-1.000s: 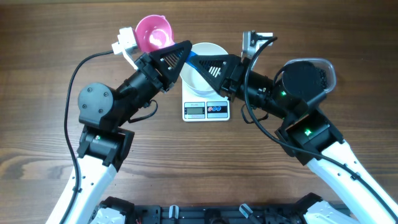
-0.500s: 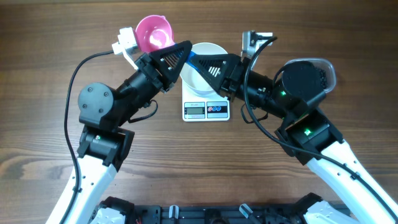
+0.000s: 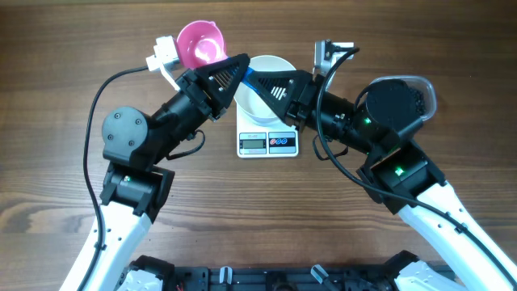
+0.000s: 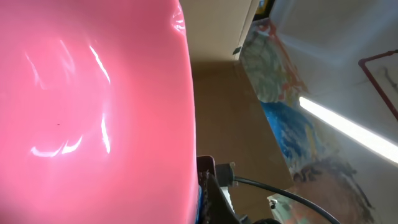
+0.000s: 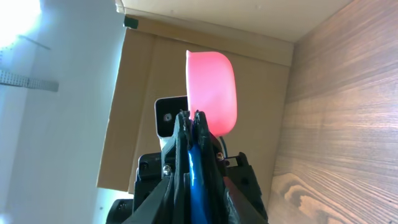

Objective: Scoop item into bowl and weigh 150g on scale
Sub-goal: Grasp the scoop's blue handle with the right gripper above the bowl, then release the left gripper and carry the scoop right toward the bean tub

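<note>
While the left gripper (image 3: 239, 66) is closed by the pink scoop (image 3: 199, 42), the right gripper (image 5: 190, 117) is still slightly open around its blue handle (image 5: 196, 168).

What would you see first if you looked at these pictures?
The bright pink scoop jumps out first. It sits near the far edge of the overhead view beside the left arm, and it fills more than half of the left wrist view. Next you would spot the left arm and the right arm, whose jaws point at each other above the white bowl on the little scale in the middle.
</note>
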`<state>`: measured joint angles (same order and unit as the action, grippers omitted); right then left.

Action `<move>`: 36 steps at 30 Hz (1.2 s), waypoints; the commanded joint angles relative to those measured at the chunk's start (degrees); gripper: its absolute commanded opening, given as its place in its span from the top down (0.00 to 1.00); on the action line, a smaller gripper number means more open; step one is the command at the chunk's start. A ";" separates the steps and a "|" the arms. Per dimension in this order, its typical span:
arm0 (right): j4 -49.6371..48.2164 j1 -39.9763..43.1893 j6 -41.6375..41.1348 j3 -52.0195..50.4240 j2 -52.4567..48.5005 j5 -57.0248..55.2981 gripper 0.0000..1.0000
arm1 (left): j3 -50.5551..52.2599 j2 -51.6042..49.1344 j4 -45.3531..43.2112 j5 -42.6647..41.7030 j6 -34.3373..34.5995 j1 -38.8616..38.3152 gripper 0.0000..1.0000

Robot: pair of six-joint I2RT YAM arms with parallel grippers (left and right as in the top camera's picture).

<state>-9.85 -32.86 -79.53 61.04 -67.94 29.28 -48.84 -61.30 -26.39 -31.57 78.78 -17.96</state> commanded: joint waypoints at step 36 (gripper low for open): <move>33.05 25.94 27.43 6.73 6.64 -7.37 0.95 | -0.79 -0.22 25.55 -8.41 -23.93 -0.31 0.00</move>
<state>15.55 -11.68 -63.92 62.17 -65.28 22.33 -49.12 -61.30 -6.39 -38.87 68.23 -18.02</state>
